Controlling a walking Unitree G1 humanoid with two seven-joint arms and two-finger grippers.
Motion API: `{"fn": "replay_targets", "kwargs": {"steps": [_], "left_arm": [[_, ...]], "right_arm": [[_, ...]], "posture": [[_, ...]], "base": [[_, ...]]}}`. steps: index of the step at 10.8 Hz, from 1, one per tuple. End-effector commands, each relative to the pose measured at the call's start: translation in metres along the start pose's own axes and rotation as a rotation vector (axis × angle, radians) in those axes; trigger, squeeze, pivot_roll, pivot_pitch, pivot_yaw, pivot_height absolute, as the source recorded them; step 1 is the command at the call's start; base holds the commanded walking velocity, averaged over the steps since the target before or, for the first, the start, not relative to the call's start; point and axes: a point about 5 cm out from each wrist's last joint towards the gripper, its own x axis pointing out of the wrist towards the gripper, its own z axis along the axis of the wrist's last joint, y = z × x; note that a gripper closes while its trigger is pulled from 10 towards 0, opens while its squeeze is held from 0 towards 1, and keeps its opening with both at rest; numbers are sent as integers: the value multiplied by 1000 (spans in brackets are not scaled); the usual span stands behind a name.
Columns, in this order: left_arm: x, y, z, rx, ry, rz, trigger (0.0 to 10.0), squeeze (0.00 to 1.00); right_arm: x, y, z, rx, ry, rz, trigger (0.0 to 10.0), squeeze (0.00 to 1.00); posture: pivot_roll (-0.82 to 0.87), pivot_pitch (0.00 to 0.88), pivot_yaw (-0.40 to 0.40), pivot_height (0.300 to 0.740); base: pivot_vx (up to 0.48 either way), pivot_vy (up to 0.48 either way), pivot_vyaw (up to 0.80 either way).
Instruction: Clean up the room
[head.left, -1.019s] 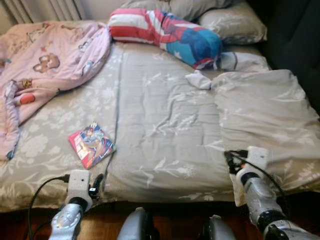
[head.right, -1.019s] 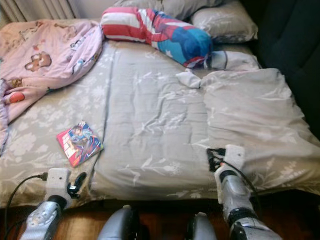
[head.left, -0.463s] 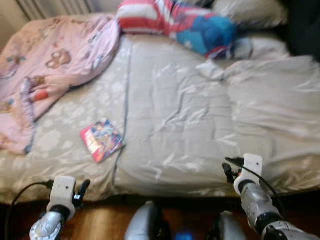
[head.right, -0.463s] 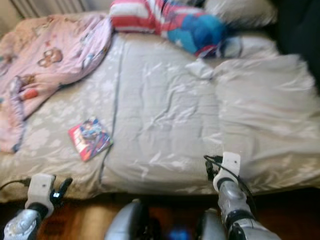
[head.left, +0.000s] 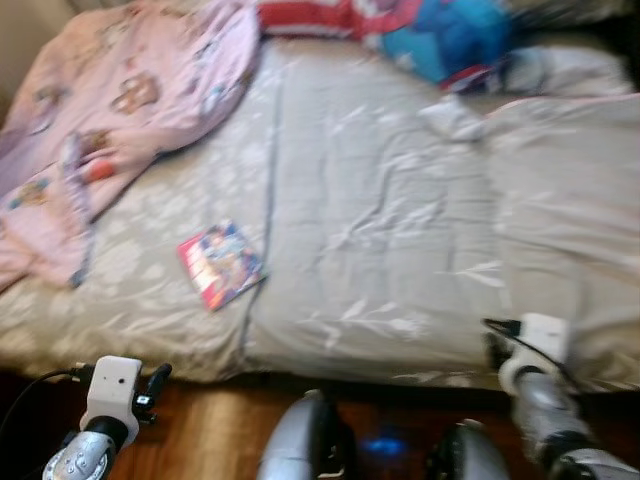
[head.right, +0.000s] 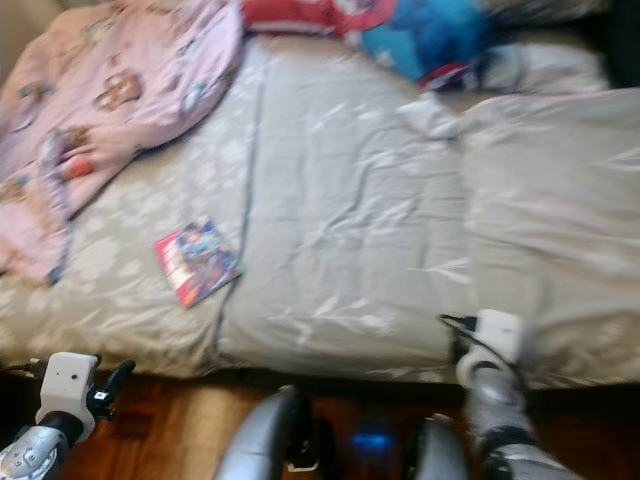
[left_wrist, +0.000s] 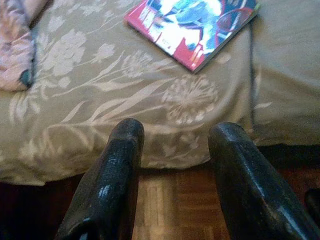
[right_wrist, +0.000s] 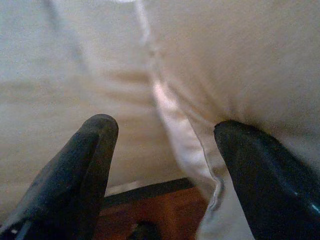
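From the head, the camera has tilted down and more wooden floor shows, so the robot looks to be repositioning; the red-edged comic book lies on the grey floral bedspread. Left wrist: the left gripper hangs released over the bed edge, near the book. Right wrist: the right gripper is spread, empty, at the pale duvet.

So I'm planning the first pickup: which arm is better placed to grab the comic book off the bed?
Probably left. The comic book lies on the bed's left part, ahead of the open left gripper. The right gripper faces the folded duvet, far across the bed.
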Motion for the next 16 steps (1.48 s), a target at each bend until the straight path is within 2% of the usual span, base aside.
{"fn": "replay_targets", "kwargs": {"steps": [1, 3, 4, 5, 6, 7, 9, 10, 11, 12, 13, 16], "left_arm": [[-9, 10, -10, 5, 53, 22, 10000, 0], [-7, 6, -8, -9, 64, 18, 10000, 0], [-2, 3, -7, -21, 62, 17, 10000, 0], [1, -1, -7, -31, 64, 13, 10000, 0], [5, -4, -7, -49, 63, 15, 10000, 0], [7, -8, -6, -59, 62, 15, 10000, 0], [11, -14, -9, -69, 73, 12, 10000, 0], [14, -14, -10, -71, 75, 31, 10000, 0], [16, -11, -10, -78, 75, 47, 10000, 0], [20, -12, -8, -86, 72, 58, 10000, 0], [25, -15, -8, -96, 70, 67, 10000, 0], [38, -29, -12, -140, 105, 91, 10000, 0]], "right_arm": [[-2, -22, -6, 1, 3, -89, 10000, 0], [-4, -71, 19, -25, -106, -259, 10000, 0], [-10, -103, 33, -25, -166, -368, 10000, 0], [-16, -124, 44, -33, -214, -434, 10000, 0], [-20, -137, 50, -54, -253, -480, 10000, 0], [-22, -142, 53, -52, -269, -500, 10000, 0], [-14, -110, 27, 6, -192, -359, 10000, 0], [-11, -67, -8, 85, -87, -168, 10000, 0], [-14, -48, -27, 140, -41, -110, 10000, 0], [-17, -33, -41, 202, -5, -68, 10000, 0], [-18, -24, -47, 235, 6, -32, 10000, 0], [-24, 2, -59, 187, 21, 111, 10000, 0]], "posture": [[297, 292, 188, 649], [271, 287, 186, 649], [253, 281, 181, 649], [231, 277, 173, 649], [212, 273, 164, 649], [207, 271, 159, 649], [188, 252, 134, 649], [191, 237, 122, 649], [188, 225, 112, 649], [182, 210, 99, 649], [172, 191, 84, 649], [150, 137, 49, 649]], "base": [[0, 0, 0], [0, 0, 0], [0, 0, 0], [0, 0, 0], [0, 0, 0], [0, 0, 0], [0, 0, 0], [0, 0, 0], [0, 0, 0], [0, 0, 0], [0, 0, 0], [0, 0, 0]]}}
